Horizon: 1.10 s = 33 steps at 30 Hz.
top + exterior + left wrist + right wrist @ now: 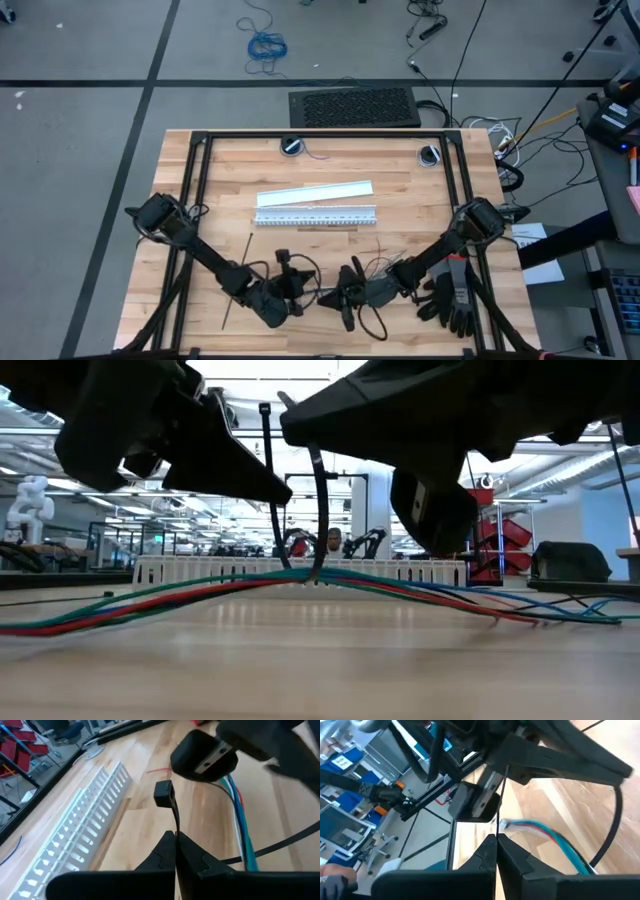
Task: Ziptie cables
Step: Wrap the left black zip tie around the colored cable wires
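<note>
Black plastic ziptie (pixel 318 510), thin & springy, looped round soft wire bundle (pixel 200 595); left gripper (pixel 176 836) pinches head end, right gripper (pixel 496 837) clamps tail; grip near tips.

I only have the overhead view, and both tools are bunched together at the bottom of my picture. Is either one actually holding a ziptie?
Observer: Yes. The left tool is shut on the ziptie, just below its head.
Operator: And the right one?
Observer: The right tool is shut on a thin black strip, apparently the ziptie's tail.
Operator: Is it around the cables?
Observer: The low view shows it passing under the cables with both ends rising; the bundle humps up off the table there.
</note>
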Each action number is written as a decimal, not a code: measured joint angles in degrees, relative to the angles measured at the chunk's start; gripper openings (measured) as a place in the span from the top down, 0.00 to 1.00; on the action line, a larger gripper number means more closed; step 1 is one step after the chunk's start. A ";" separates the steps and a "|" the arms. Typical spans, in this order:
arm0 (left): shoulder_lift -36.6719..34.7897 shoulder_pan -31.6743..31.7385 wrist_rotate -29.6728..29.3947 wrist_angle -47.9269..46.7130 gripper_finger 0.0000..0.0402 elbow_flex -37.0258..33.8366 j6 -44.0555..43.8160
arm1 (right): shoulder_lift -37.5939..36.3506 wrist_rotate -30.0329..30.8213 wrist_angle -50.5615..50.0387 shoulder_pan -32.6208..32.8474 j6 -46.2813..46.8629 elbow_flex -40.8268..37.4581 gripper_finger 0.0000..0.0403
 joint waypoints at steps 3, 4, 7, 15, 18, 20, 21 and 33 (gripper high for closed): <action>0.00 -0.18 -0.23 -0.12 1.00 0.28 0.00 | 0.00 0.30 0.29 -0.57 0.31 0.00 1.00; 0.00 -0.16 -0.25 -0.17 1.00 0.28 0.10 | 0.00 0.42 0.44 -0.81 0.43 0.00 1.00; 0.00 -0.14 -0.55 -1.95 1.00 0.31 0.36 | 0.00 0.47 0.62 -1.74 0.83 0.00 1.00; 0.04 -0.13 -3.70 -7.09 1.00 0.33 2.03 | 0.02 -1.45 0.18 -3.97 2.70 0.00 1.00; 0.04 0.01 -3.88 -7.12 1.00 0.35 2.65 | 0.02 -1.99 0.19 -4.41 3.62 0.00 1.00; 0.04 0.10 -3.91 -7.09 1.00 0.35 2.92 | 0.02 -2.02 0.20 -4.67 3.84 0.00 1.00; 0.04 0.10 -3.95 -7.09 1.00 0.35 2.94 | 0.02 -2.12 0.20 -4.77 3.86 0.00 1.00; 0.04 0.91 -4.34 -7.02 1.00 0.35 2.92 | 0.02 -3.36 0.55 -5.28 4.92 0.00 1.00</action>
